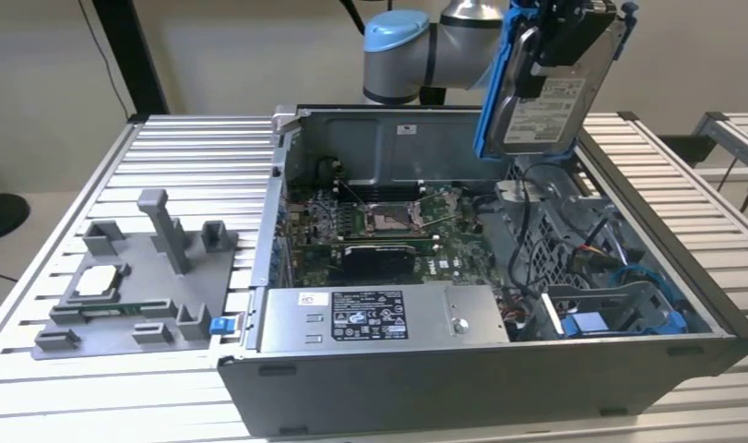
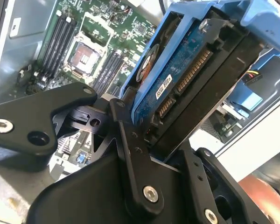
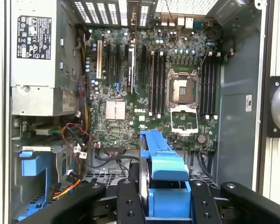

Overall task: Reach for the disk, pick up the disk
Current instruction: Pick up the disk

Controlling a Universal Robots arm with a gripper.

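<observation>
slatted metal desk (image 1: 164, 148) carries an open computer case (image 1: 472, 369), its green circuit board (image 3: 130, 84) lying well below the hand (image 2: 151, 140). black fingers (image 2: 130, 140) are pinching the disk (image 1: 549, 101) by its flat faces, blue rails (image 3: 165, 165) between them, and it hangs upright high above the case, label facing the exterior view.
</observation>
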